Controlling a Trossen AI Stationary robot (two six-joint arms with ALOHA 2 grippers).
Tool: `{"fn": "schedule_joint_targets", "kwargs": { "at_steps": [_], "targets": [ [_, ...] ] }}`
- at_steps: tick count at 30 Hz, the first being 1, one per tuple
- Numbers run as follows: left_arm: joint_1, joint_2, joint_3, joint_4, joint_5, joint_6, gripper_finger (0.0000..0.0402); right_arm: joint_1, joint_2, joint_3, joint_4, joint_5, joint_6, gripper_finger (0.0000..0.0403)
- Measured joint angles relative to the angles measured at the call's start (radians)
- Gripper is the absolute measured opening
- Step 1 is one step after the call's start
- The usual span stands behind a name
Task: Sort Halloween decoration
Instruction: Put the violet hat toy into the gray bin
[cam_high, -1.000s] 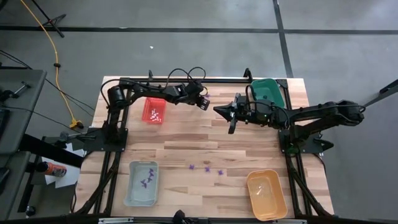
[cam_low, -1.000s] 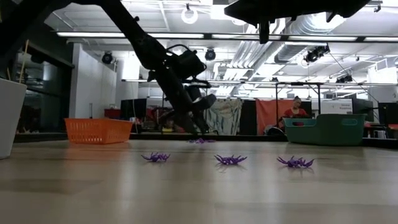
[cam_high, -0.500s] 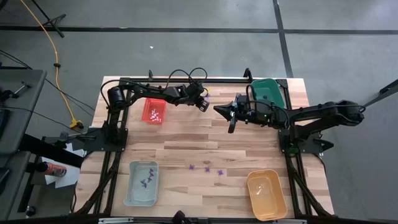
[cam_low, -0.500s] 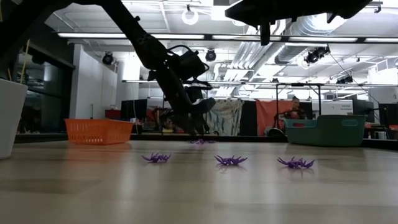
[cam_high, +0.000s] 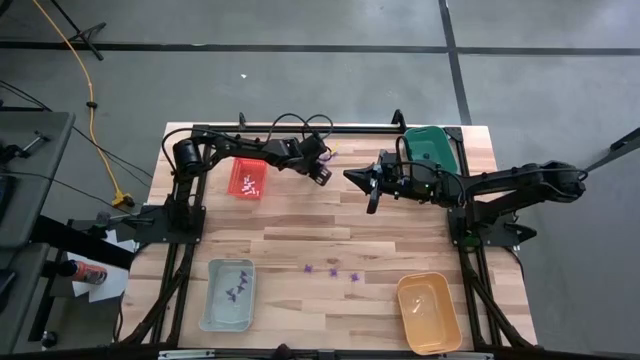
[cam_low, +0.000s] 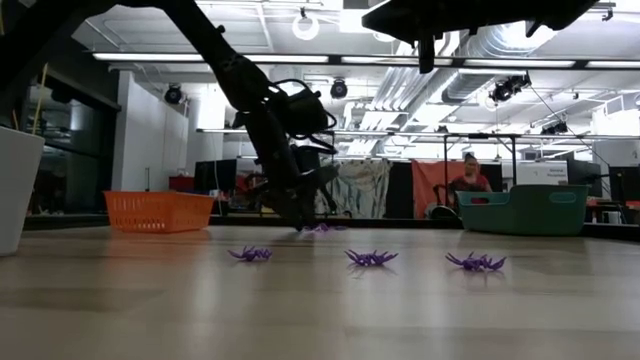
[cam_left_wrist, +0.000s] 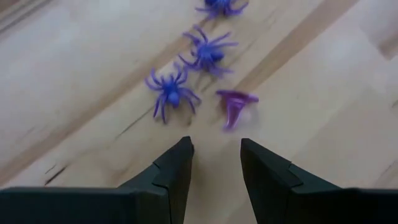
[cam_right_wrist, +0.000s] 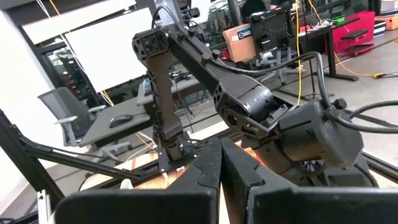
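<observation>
The left pincer (cam_left_wrist: 216, 163) hangs low over the far part of the bench (cam_high: 300, 225), between the red tray (cam_high: 248, 178) and the green tray (cam_high: 432, 145), its fingers parted and empty. Just ahead of it lie 2 purple spiders (cam_left_wrist: 171, 90) and a purple bat-like piece (cam_left_wrist: 235, 102), with a 3rd spider at the edge of the wrist view; the open jaws pointing at this cluster suggest a pick is being lined up. The right pincer (cam_high: 374, 190) is closed on nothing and held above the bench near the green tray, probably waiting. 3 more purple pieces (cam_high: 332, 270) sit mid-bench, a few purple ones are in the pale blue tray (cam_high: 212, 305), and small whitish ones in the red tray. The orange tray (cam_high: 428, 312) looks bare.
</observation>
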Motion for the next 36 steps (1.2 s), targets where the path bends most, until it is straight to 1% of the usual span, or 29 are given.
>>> {"fn": "schedule_joint_targets", "kwargs": {
  "at_steps": [2,4,7,9,10,12,15,19,23,24,26,28,30,31,32,34,36],
  "targets": [
    [0.0,-0.001,0.002,-0.031,0.005,0.013,0.0129,0.0,0.0,0.0,0.0,0.0,0.0,0.0],
    [0.002,-0.008,0.003,-0.066,0.035,0.029,0.0129,0.0,0.0,0.0,0.002,0.001,0.014,0.0],
    [0.016,-0.046,-0.001,-0.151,0.109,0.052,0.0129,-0.007,0.0,0.005,-0.007,0.03,0.149,0.0],
    [0.028,-0.09,-0.003,-0.175,0.13,0.075,0.0129,-0.023,0.0,0.034,-0.089,0.056,0.231,0.0],
    [0.034,-0.125,-0.002,-0.179,0.134,0.092,0.0129,-0.034,0.0,0.058,-0.148,0.063,0.237,0.0],
    [0.055,-0.21,-0.001,-0.19,0.13,0.119,0.0129,-0.06,0.004,0.115,-0.28,0.065,0.226,0.0],
    [0.077,-0.356,-0.005,-0.189,0.09,0.128,0.0129,-0.115,0.027,0.206,-0.469,0.066,0.226,0.0],
    [0.075,-0.588,-0.043,-0.129,0.05,0.16,0.0129,-0.204,0.097,0.315,-0.618,0.061,0.224,0.0],
    [0.048,-0.815,-0.11,-0.105,0.008,0.175,0.0122,-0.29,0.215,0.389,-0.673,-0.05,0.225,0.0],
    [0.04,-0.873,-0.131,-0.114,-0.01,0.172,0.0116,-0.308,0.25,0.407,-0.675,-0.082,0.229,0.0],
    [0.016,-0.983,-0.174,-0.134,-0.07,0.142,0.0096,-0.339,0.322,0.438,-0.71,-0.112,0.263,0.0],
    [-0.005,-1.086,-0.227,-0.165,-0.125,0.086,0.0066,-0.365,0.399,0.471,-0.744,-0.122,0.326,0.0],
    [-0.027,-1.182,-0.282,-0.177,-0.16,0.038,0.0027,-0.383,0.479,0.506,-0.799,-0.131,0.41,0.0],
    [-0.036,-1.227,-0.311,-0.179,-0.17,0.011,0.0014,-0.39,0.518,0.524,-0.813,-0.142,0.442,0.0],
    [-0.045,-1.268,-0.34,-0.18,-0.182,-0.02,0.0008,-0.395,0.552,0.54,-0.832,-0.157,0.459,0.0],
    [-0.058,-1.345,-0.398,-0.184,-0.202,-0.082,0.0009,-0.4,0.623,0.578,-0.842,-0.191,0.469,0.0],
    [-0.069,-1.403,-0.451,-0.189,-0.217,-0.133,0.0003,-0.4,0.687,0.621,-0.864,-0.192,0.472,0.0]
  ]
}}
